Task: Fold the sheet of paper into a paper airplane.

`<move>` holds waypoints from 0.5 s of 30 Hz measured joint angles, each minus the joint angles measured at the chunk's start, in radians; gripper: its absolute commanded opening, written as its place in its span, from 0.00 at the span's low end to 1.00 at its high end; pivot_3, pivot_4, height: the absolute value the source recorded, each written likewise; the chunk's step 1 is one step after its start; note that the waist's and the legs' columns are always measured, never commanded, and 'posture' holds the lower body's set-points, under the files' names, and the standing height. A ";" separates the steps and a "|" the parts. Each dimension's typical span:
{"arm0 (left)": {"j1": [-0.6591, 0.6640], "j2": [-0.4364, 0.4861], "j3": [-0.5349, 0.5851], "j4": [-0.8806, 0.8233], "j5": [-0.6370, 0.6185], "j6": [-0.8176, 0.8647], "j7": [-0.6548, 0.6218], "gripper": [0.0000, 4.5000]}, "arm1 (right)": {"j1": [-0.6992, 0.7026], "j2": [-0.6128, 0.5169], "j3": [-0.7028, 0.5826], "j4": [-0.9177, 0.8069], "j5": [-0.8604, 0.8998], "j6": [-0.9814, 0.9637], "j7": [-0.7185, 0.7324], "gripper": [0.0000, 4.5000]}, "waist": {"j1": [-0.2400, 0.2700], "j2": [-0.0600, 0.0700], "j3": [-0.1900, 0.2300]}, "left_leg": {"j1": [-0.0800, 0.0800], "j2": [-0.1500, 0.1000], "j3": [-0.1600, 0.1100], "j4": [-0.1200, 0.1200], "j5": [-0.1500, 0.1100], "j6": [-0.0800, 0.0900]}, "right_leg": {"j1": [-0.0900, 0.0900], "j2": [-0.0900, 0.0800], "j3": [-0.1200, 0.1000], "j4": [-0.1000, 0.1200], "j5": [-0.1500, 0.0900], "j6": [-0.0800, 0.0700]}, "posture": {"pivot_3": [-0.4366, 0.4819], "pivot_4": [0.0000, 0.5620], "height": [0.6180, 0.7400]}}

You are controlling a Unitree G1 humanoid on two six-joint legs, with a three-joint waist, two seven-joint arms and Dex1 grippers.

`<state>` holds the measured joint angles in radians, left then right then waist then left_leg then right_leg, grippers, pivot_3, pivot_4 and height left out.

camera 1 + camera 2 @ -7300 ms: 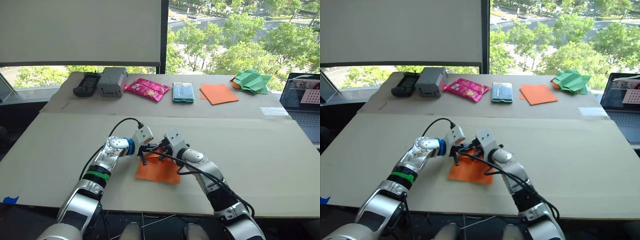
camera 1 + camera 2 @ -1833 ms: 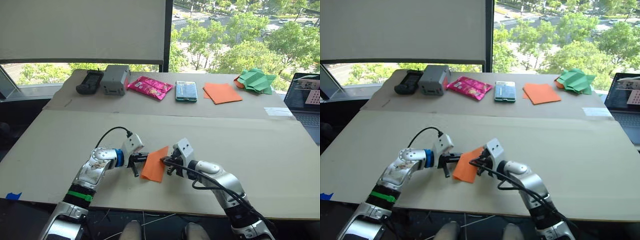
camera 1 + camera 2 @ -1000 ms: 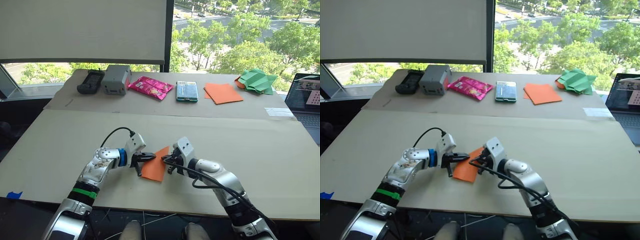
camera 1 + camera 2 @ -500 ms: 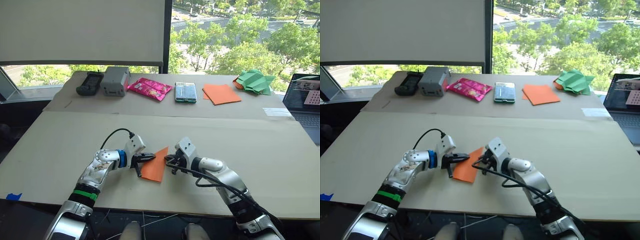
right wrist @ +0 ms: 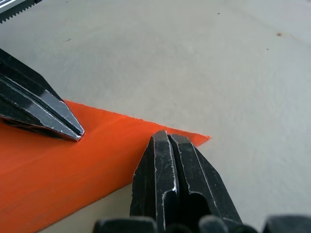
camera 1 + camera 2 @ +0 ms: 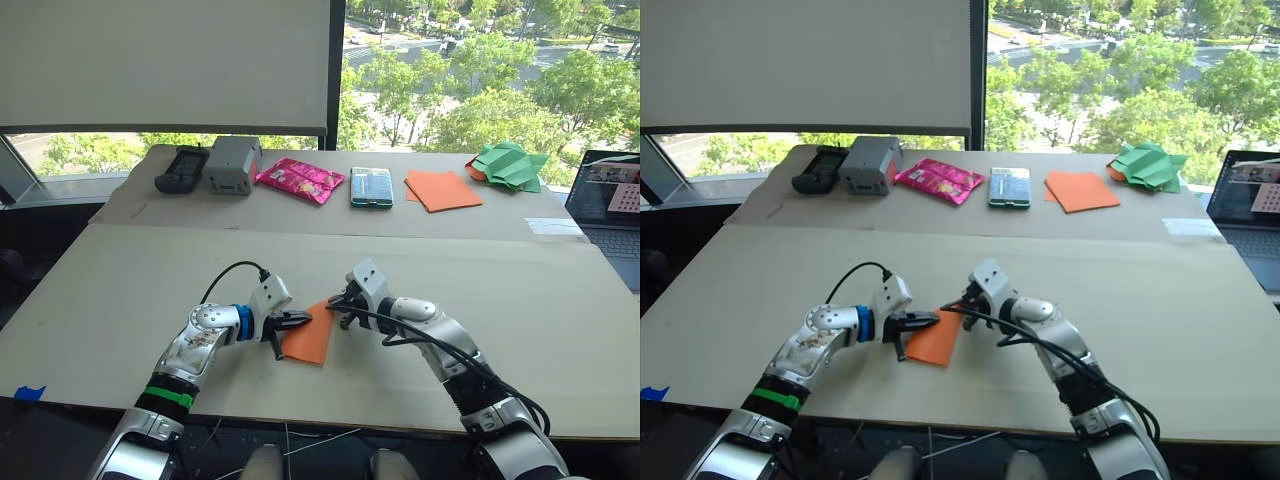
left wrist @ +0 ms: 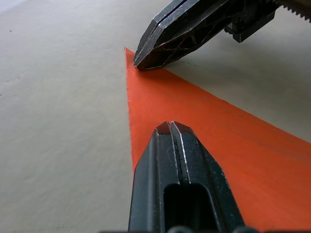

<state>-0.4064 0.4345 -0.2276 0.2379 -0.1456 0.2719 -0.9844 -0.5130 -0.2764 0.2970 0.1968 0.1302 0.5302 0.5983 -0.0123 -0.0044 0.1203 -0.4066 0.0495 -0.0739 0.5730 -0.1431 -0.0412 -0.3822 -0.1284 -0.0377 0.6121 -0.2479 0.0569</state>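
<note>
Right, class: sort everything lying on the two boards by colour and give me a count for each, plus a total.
Orange: 3, the folded orange sheet of paper, the flat stack of orange sheets and the orange piece showing under the green paper
Green: 1, the pile of green paper shapes
Pink: 1, the pink foil packet
Teal: 1, the teal rectangular case
Grey: 1, the grey box
Black: 1, the black handheld device
Total: 8

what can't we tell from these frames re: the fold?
- Crease pattern on the sheet of paper: too small in the head views; the wrist views are cropped by their edges.
- Paper under the left pincer: covered by its closed fingers in the left wrist view.
- Corner under the right pincer: hidden likewise in the right wrist view.
- Laptop screen: cut off by the edge.
</note>
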 measured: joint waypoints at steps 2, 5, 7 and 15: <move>0.004 0.003 0.000 -0.007 0.000 0.005 0.001 0.01 | -0.016 0.008 -0.002 0.026 -0.001 -0.006 -0.001 0.00 | 0.000 0.000 0.000 | 0.000 0.000 0.000 0.000 0.000 0.000 | 0.000 0.000 0.000 0.000 0.000 0.000 | 0.48 0.27 0.69; 0.009 0.005 0.002 -0.015 0.000 0.011 0.003 0.01 | -0.026 0.011 -0.003 0.052 -0.003 -0.025 -0.001 0.00 | -0.001 0.000 0.000 | 0.000 0.000 0.000 0.000 0.000 0.000 | 0.000 0.000 0.000 0.000 0.000 0.000 | 0.48 0.27 0.69; 0.012 0.010 0.003 -0.024 0.000 0.015 0.004 0.01 | -0.025 0.011 -0.002 0.056 -0.003 -0.037 0.000 0.00 | -0.001 0.000 0.000 | 0.000 0.000 0.000 0.000 0.000 0.000 | 0.000 0.000 0.000 0.000 0.000 0.000 | 0.48 0.27 0.69; 0.018 0.016 0.006 -0.031 0.000 0.016 -0.001 0.01 | 0.055 -0.006 0.000 -0.046 -0.007 -0.042 0.021 0.00 | 0.000 0.001 -0.002 | 0.000 0.000 0.000 0.000 0.000 0.000 | 0.000 0.000 0.000 0.000 -0.001 -0.001 | 0.48 0.27 0.69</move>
<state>-0.3880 0.4504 -0.2216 0.2072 -0.1460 0.2880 -0.9852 -0.4580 -0.2820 0.2968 0.1504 0.1229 0.4883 0.6195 -0.0123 -0.0034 0.1187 -0.4063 0.0495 -0.0738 0.5729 -0.1432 -0.0413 -0.3821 -0.1284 -0.0376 0.6123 -0.2487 0.0558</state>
